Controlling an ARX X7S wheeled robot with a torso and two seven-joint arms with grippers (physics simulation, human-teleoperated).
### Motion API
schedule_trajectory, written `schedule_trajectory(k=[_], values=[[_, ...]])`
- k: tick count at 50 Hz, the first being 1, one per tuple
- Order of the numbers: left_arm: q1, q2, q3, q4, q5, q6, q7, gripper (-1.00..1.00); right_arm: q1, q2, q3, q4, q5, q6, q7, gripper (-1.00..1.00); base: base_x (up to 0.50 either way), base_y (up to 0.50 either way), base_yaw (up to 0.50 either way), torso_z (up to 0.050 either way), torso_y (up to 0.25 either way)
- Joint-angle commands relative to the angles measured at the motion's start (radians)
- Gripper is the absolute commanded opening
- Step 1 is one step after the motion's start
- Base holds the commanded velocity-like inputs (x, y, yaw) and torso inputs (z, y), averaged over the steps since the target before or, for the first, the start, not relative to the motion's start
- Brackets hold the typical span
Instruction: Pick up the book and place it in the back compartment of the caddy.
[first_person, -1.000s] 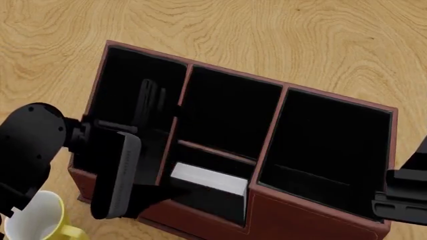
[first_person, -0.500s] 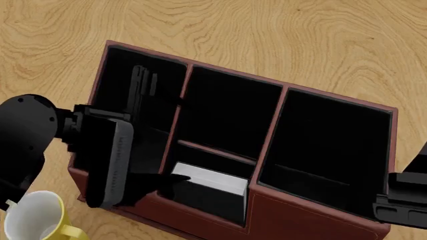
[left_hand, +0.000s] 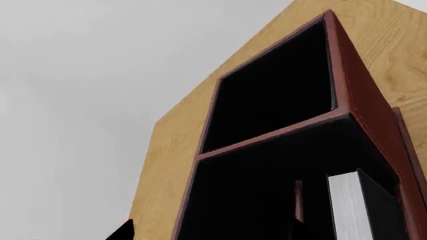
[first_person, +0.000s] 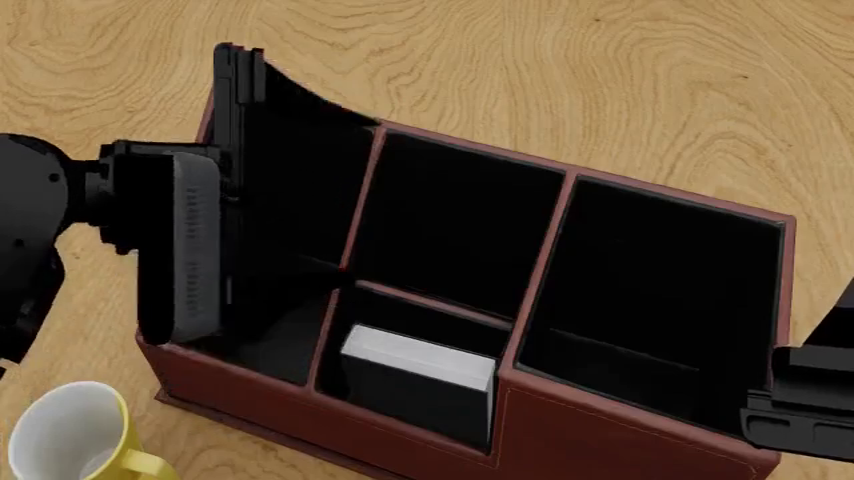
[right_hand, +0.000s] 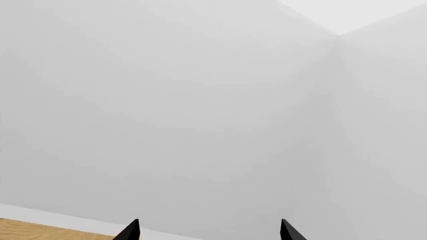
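The caddy (first_person: 641, 440) stands on the wooden table, with its black cells facing up. The book (first_person: 416, 362) stands white page edges up in the back compartment (first_person: 400, 318), the half-length middle cell nearest me. Nothing holds it. My left gripper (first_person: 240, 70) is open and empty, raised over the caddy's left cell with its fingers pointing to the right. The left wrist view shows the caddy (left_hand: 363, 100) and the book (left_hand: 347, 207) beyond the left gripper (left_hand: 210, 235). My right gripper (right_hand: 209, 231) is open and empty, facing a white wall; it sits by the caddy's near right corner (first_person: 807, 405).
A yellow mug (first_person: 74, 440) with a white inside stands at the caddy's near left corner, below my left arm. The wooden table (first_person: 561, 70) extends beyond the caddy. The caddy's other three cells look black and hold nothing that I can see.
My left gripper has lifted out of the caddy and swung up and away from the book, toward the far left corner. The book stays in its cell. The right arm has barely moved.
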Motion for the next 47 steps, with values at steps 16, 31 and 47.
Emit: schedule_trajectory(k=[16,31,47], values=[[0.095,-0.138,-0.122,0.454,-0.141,-0.282,-0.133,1.00,0.006,0.079,-0.046,0.014,0.008,-0.058,0.052,1.00,0.00,0.00,0.00,0.000,0.000],[0.155,-0.225,-0.174,0.743,-0.184,-0.479,-0.260,1.00,0.032,0.116,-0.050,0.003,0.036,-0.055,0.077,1.00,0.00,0.00,0.00,0.000,0.000],[0.177,-0.280,-0.236,0.798,-0.220,-0.518,-0.328,1.00,0.053,0.139,-0.048,-0.007,0.060,-0.051,0.092,1.00,0.00,0.00,0.00,0.000,0.000]])
